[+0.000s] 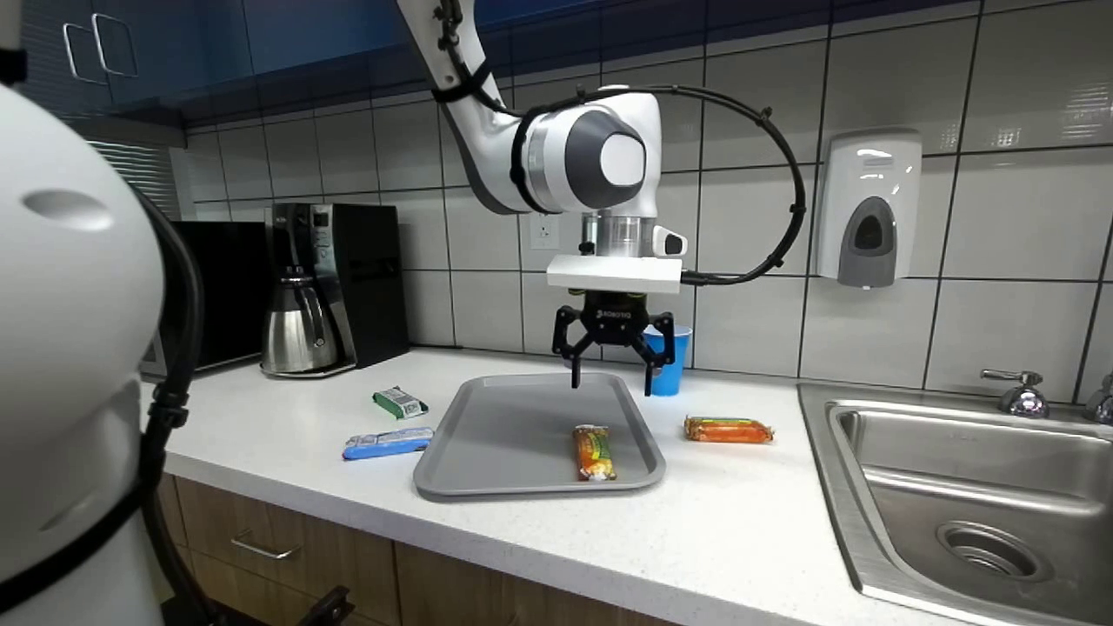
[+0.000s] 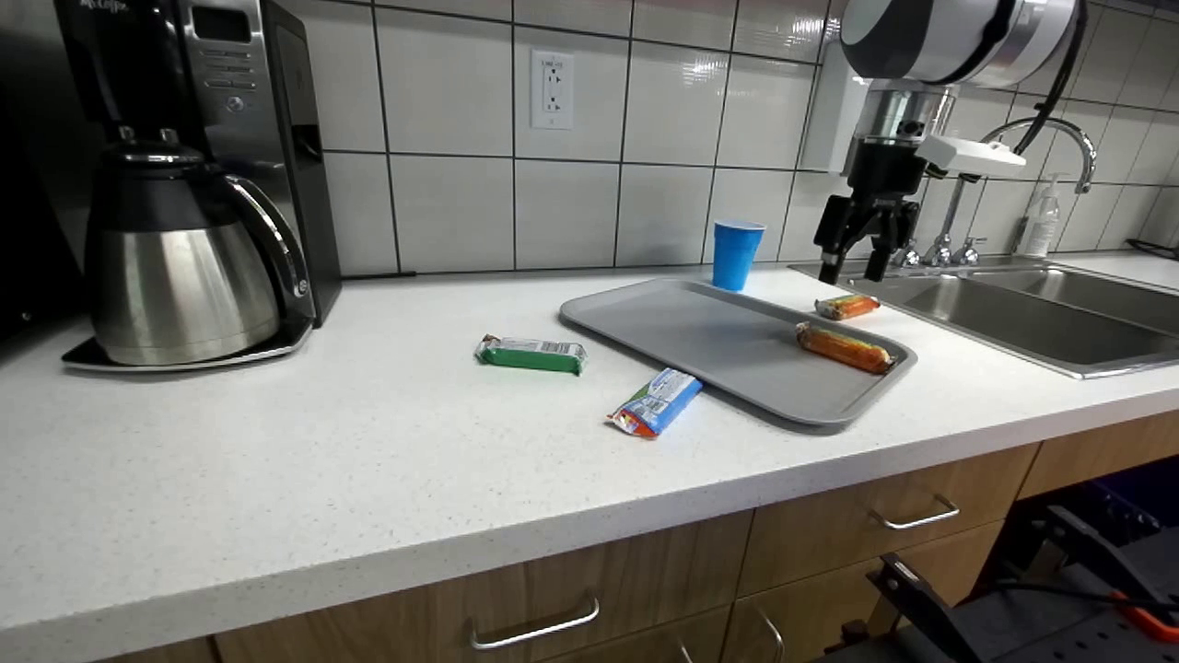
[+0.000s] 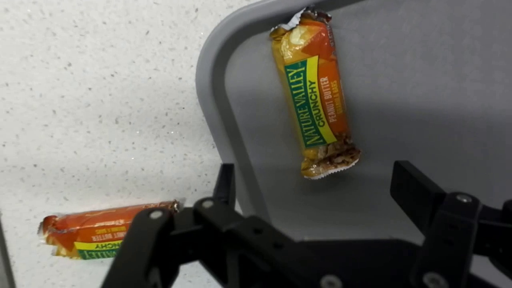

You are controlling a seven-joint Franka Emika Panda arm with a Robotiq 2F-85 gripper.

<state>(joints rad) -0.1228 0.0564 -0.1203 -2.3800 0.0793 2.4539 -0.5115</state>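
While the end effector point(image 1: 611, 388) gapes | bar point(image 3: 314, 94) on tray point(image 3: 424, 64): NATURE VALLEY CRUNCHY

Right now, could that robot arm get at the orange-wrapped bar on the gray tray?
Probably yes: nothing covers the bar, and the gripper, open and empty, hangs higher, so it would likely need lowering.

tray point(image 1: 522, 426): matt plastic | granola-bar wrapper point(image 3: 312, 96): glossy | sink point(image 1: 840, 487): smooth metal

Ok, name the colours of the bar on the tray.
Orange and gold bar, green and yellow label; best in the wrist view.
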